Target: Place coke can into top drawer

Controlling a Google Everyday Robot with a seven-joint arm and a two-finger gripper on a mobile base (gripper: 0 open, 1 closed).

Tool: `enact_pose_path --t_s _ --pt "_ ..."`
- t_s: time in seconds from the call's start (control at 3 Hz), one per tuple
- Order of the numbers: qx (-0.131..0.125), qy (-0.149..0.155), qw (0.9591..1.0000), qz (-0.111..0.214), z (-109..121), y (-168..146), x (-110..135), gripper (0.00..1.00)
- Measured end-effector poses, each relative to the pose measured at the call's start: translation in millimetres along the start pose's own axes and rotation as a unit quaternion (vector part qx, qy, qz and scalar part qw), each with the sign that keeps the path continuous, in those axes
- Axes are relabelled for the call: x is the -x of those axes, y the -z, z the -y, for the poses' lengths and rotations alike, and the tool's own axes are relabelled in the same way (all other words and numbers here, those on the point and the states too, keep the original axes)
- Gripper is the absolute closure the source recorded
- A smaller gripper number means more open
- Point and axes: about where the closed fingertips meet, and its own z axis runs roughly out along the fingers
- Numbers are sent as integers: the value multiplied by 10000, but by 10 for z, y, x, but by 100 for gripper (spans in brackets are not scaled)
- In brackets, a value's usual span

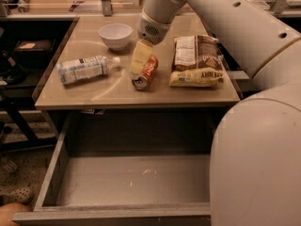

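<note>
Coke can (146, 73) lies on its side on the tabletop (117, 92), not yet lifted. My hand (141, 62) is beside it; I cannot tell its grip. Top drawer (131, 180) stands open; transfer and placing remain

cream gripper (139, 64) beside red-orange coke can (147, 71)
</note>
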Motion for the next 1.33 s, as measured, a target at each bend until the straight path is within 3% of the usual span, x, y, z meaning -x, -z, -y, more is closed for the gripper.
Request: enact_pose_path --t_s 1.0,1.33 --pt "260 -141 9996 45 24 -359 -166 0" --pt "260 -141 9996 45 24 -359 -166 18"
